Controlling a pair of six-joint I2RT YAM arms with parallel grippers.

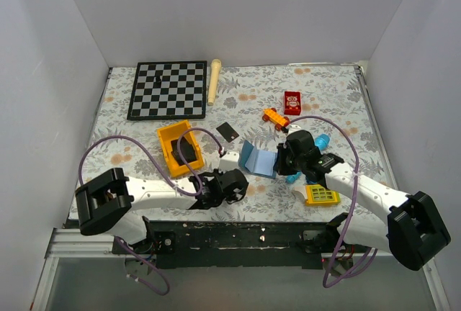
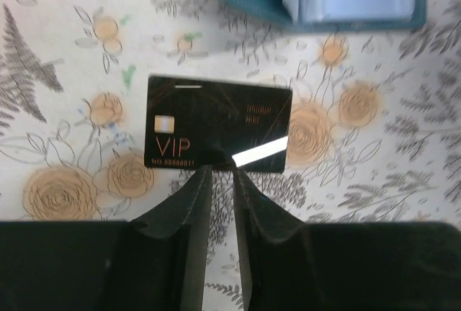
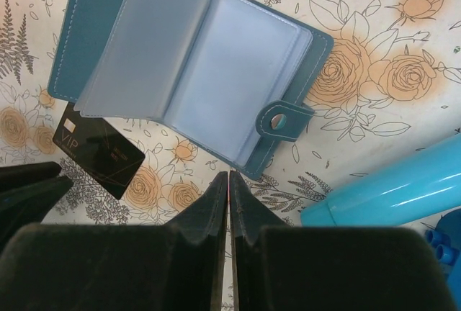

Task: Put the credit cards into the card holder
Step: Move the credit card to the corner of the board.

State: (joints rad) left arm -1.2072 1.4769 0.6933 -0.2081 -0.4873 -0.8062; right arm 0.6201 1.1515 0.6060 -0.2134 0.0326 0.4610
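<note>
A thin, glossy black credit card [image 2: 220, 124] with gold VIP lettering lies flat on the floral bench [image 2: 57, 37] at the tips of the left end effector [image 2: 221, 174], its fingers parted by a narrow slit, gripping nothing. Just beyond, the stitched slate-blue card holder [image 3: 194, 66] lies spread open, frosted plastic sleeves showing, just ahead of the right end effector [image 3: 229, 178], pressed closed and empty.
</note>
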